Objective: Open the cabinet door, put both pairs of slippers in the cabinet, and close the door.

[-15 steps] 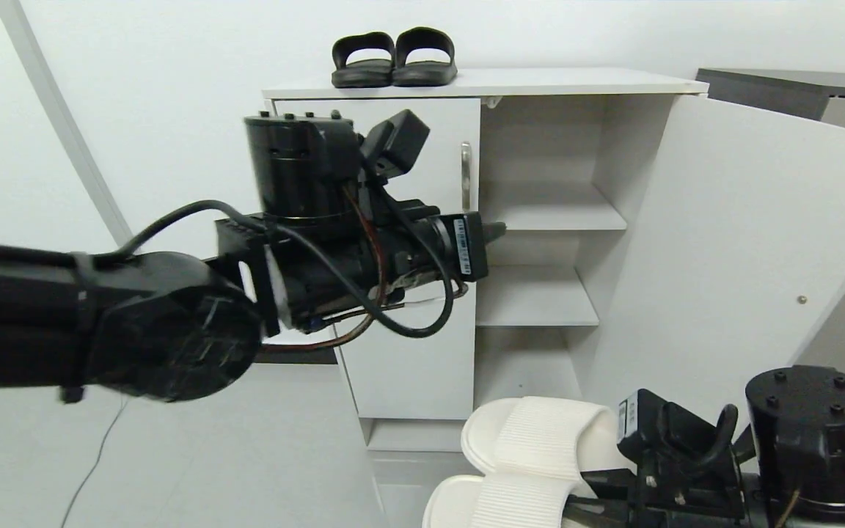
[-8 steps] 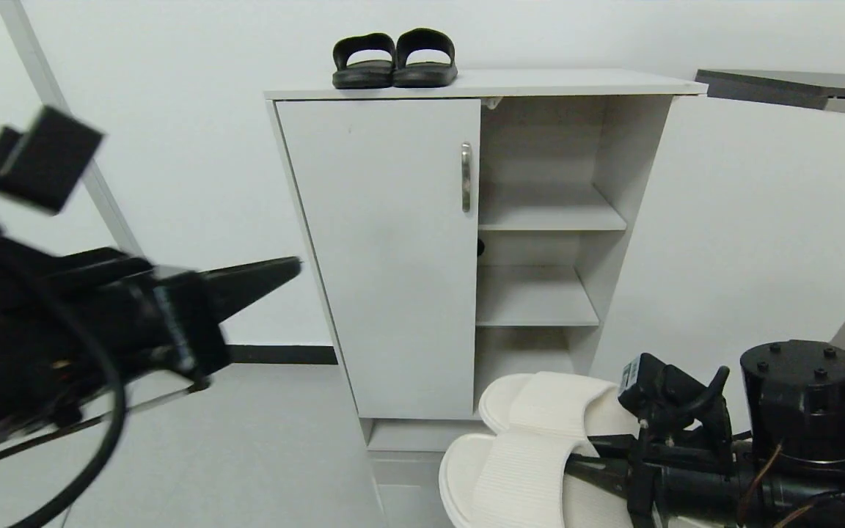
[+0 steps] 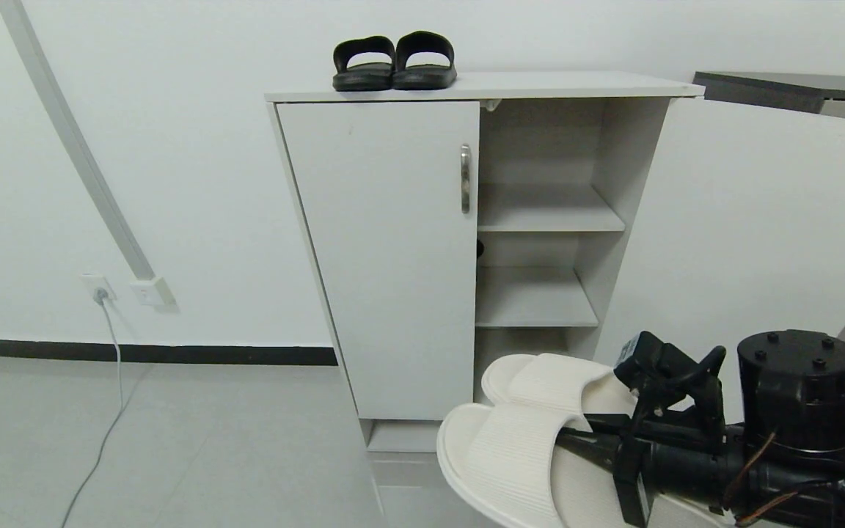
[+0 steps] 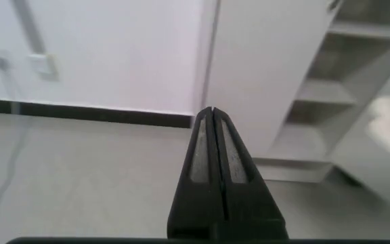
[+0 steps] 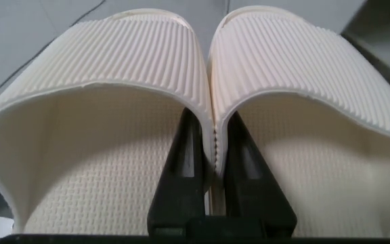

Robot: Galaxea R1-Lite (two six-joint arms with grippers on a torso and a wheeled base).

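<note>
One pair of white slippers [image 3: 532, 418] hung low before the cabinet [image 3: 386, 257], beside its one open door [image 3: 745, 242]. The right gripper [image 5: 213, 152] had its fingers pinching their touching inner walls. One pair of black slippers [image 3: 394, 62] sat on the cabinet top. The left gripper [image 4: 212, 146] had its fingers pressed together.

Lighting bright, even, diffuse. Soft shadows within the cabinet [image 3: 386, 257] recesses. Head-view edges bow slightly; left wrist background mildly soft.
</note>
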